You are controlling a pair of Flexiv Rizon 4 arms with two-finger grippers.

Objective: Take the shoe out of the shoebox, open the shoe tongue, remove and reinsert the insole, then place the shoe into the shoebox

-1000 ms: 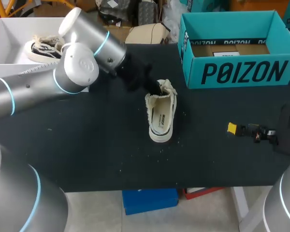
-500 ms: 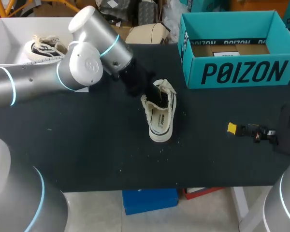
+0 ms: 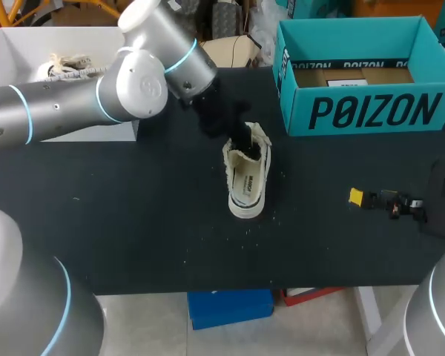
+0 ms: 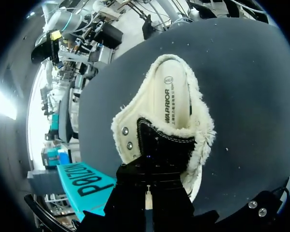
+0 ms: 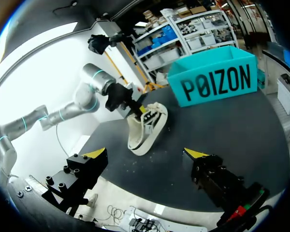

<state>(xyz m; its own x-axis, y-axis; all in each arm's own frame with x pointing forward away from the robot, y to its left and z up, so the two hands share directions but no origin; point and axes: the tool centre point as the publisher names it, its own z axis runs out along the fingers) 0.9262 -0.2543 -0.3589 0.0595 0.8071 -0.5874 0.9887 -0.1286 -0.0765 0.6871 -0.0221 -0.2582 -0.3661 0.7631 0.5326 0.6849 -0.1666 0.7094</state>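
Note:
A cream canvas shoe with a frayed edge lies on the black table, its printed insole showing. My left gripper reaches into the shoe's far end, shut on the black tongue; its fingertips are hidden in the left wrist view. The right wrist view shows the shoe with the left gripper at its far end. My right gripper stands wide open with nothing in it, off to the shoe's right. The open teal shoebox stands at the back right.
A white box at the back left holds a second shoe. The left arm spans the table's left back. White crumbs dot the table near the shoe.
The left gripper pulled the shoe's far end slightly left, then back right, and now sits a little farther back. The right gripper has not moved.

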